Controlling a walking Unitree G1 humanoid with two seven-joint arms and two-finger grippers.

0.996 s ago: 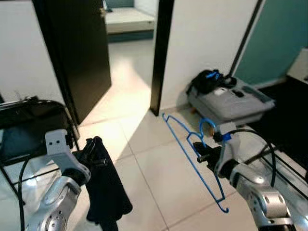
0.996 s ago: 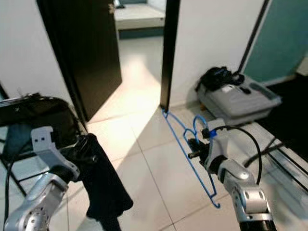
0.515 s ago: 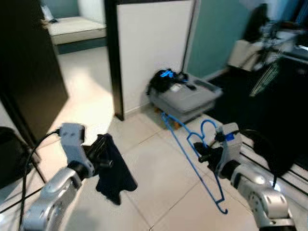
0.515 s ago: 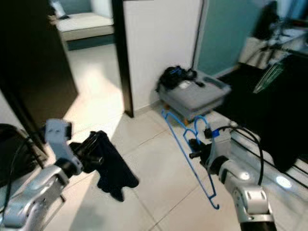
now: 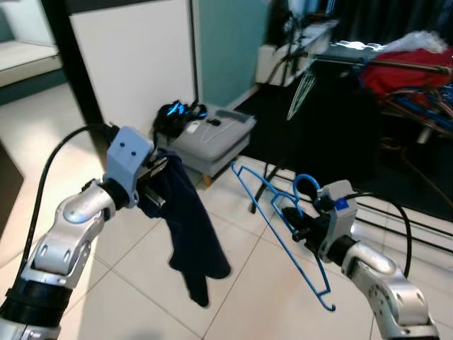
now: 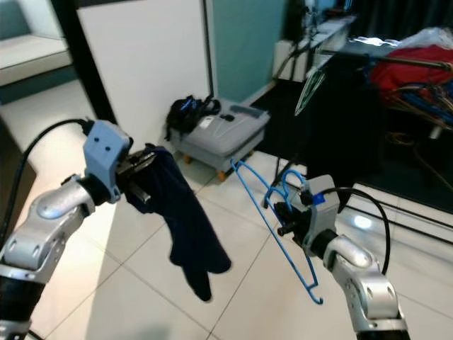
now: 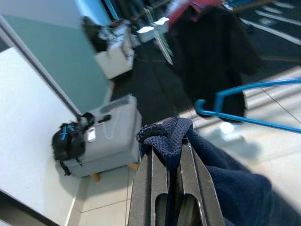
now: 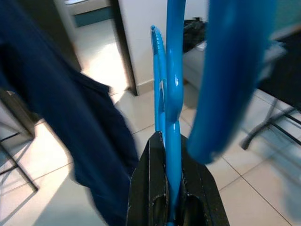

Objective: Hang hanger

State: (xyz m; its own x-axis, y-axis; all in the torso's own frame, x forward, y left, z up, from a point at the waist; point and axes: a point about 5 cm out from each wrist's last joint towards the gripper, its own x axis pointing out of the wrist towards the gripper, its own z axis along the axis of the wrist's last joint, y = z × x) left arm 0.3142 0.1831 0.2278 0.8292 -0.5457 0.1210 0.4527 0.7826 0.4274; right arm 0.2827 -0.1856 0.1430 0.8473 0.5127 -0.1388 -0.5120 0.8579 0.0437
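two grippers are loaded: right gripper (image 5: 301, 225) is clamped on the blue wire hanger (image 5: 283, 234) just below its hook, frame slanting down over the tiled floor (image 5: 241, 297); left gripper (image 5: 152, 185) pinches a dark navy garment (image 5: 187, 237) by a bunched edge, rest dangling free. drying rack (image 5: 396, 67) w/ red clothes sits well apart, far right. risks, imo: thin wire could twist in the narrow grip, so the hook meets the rail at a bad angle; low end could snag the grey case (image 5: 209, 138) or rack legs; cloth held by a small fold could slip out.
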